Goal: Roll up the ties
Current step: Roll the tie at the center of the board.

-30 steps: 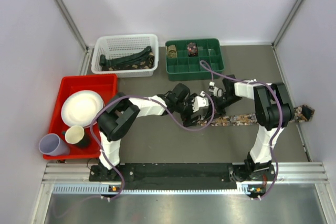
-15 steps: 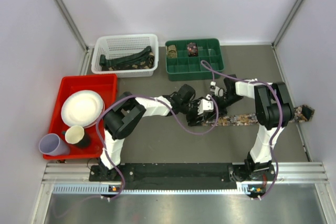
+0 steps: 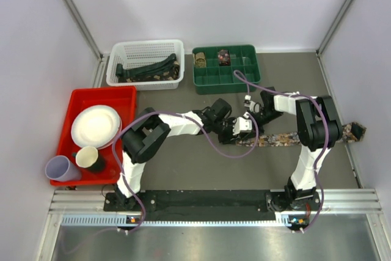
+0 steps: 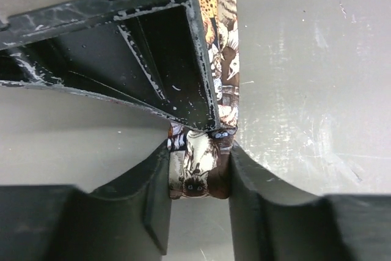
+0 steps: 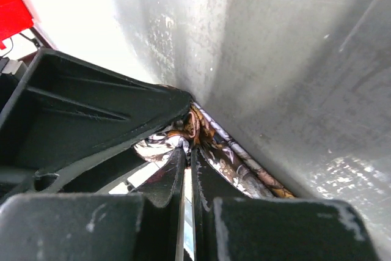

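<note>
A brown-red patterned tie (image 3: 287, 139) lies flat across the mat toward the right wall. Its left end is curled into a small roll (image 4: 197, 166). My left gripper (image 3: 240, 135) (image 4: 198, 178) is closing on that roll, a finger on each side. My right gripper (image 3: 247, 128) (image 4: 208, 128) comes down onto the same roll from above. In the right wrist view its jaws (image 5: 190, 151) are shut, with the tie's fabric (image 5: 226, 157) bunched at their tips. A black finger (image 5: 91, 108) of the left gripper fills the left of that view.
A white basket (image 3: 145, 49) at the back holds dark ties. Beside it, a green compartment tray (image 3: 241, 77) holds two rolled ties (image 3: 223, 57). A red tray (image 3: 110, 95) on the left carries a plate and cups. Purple cables loop over both arms.
My left gripper has moved right to the tie's curled end and its fingers are closing in on the roll. The right arm has barely moved.
</note>
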Action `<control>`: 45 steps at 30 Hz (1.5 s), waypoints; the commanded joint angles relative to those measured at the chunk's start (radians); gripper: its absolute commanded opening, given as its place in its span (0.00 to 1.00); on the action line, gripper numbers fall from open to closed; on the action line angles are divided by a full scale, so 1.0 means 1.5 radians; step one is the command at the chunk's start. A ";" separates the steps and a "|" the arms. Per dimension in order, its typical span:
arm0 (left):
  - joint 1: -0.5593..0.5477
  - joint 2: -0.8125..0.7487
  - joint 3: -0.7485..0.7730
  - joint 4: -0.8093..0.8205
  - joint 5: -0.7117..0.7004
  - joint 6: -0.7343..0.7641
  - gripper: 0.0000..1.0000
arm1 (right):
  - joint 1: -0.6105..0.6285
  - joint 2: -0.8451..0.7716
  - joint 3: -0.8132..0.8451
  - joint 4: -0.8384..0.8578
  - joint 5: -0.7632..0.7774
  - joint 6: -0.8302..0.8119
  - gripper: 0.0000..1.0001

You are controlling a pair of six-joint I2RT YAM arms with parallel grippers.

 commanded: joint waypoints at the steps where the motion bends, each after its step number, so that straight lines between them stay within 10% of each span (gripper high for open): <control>1: 0.007 0.033 -0.042 -0.149 -0.082 0.031 0.31 | 0.008 -0.027 0.016 -0.008 -0.032 0.001 0.00; 7: 0.009 -0.006 -0.080 -0.174 -0.065 0.063 0.19 | 0.008 -0.034 0.016 0.007 0.020 0.020 0.00; 15: 0.043 -0.018 -0.078 -0.126 -0.018 -0.011 0.67 | 0.013 0.029 0.021 0.022 0.087 0.005 0.00; 22: 0.088 -0.064 -0.144 0.052 0.075 -0.082 0.76 | 0.018 0.041 0.022 0.018 0.131 -0.001 0.00; 35: 0.065 -0.017 -0.192 0.302 0.155 -0.151 0.79 | 0.025 0.055 0.022 0.030 0.160 0.017 0.00; 45: 0.041 0.006 -0.186 0.313 0.118 -0.172 0.53 | 0.026 0.059 0.017 0.041 0.139 0.023 0.00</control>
